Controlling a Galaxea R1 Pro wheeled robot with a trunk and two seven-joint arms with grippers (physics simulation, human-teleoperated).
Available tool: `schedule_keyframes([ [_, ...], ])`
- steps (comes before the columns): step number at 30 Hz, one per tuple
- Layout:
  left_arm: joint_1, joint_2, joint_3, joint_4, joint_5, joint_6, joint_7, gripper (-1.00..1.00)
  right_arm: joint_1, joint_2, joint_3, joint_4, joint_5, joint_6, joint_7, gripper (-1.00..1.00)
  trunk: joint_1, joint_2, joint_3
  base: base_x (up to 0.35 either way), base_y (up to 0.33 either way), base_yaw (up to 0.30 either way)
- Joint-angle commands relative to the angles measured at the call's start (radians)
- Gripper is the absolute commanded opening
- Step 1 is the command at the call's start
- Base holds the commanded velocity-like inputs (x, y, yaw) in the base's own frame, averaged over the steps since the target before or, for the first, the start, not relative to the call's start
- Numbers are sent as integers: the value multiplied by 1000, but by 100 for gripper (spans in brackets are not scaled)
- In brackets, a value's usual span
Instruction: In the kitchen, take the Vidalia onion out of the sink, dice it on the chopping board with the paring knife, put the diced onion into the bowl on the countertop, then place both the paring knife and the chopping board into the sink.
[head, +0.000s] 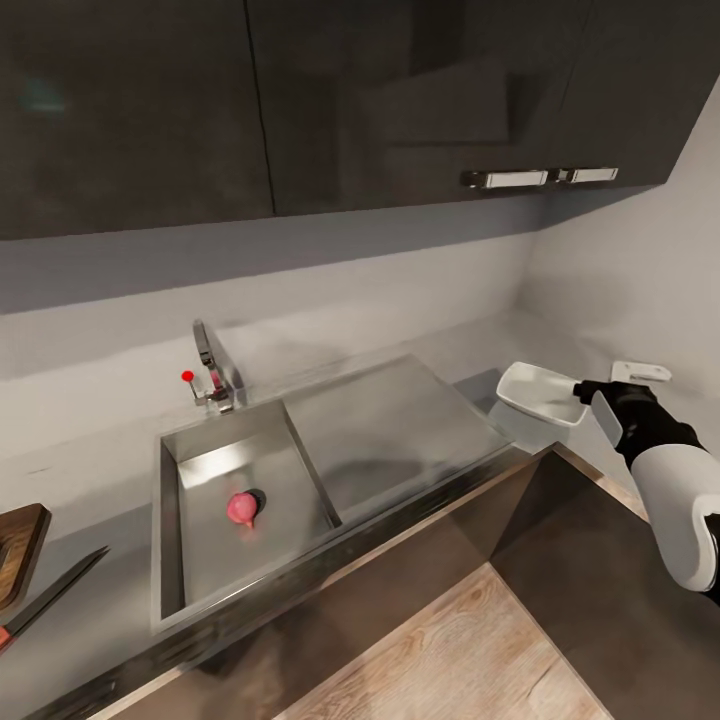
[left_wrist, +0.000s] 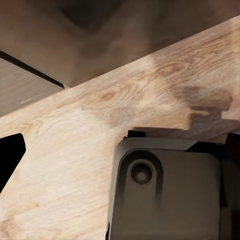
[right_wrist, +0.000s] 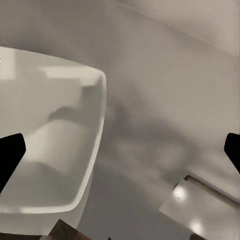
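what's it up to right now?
Early stage. The onion sits untouched in the sink. The chopping board and paring knife lie on the countertop left of it. The right gripper is at the rim of the white bowl, right of the drainboard; whether it grips is unclear.

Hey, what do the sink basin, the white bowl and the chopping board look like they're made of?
The sink looks like brushed stainless steel: grey with soft reflections. The bowl seems glazed ceramic or plastic, plain smooth white with a slight sheen; I can't tell which. The chopping board appears to be dark brown wood with faint grain.
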Motion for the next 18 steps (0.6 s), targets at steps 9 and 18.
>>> schedule_keyframes([
  [9,0,0,-1,-2,6,-1,0,100,0,0,-2,-4,0,6,-1,100,0,-1,-5,0,0,0],
  [18,0,0,-1,-1,6,-1,0,100,0,-1,-3,-4,0,6,-1,100,0,-1,-19,0,0,0],
])
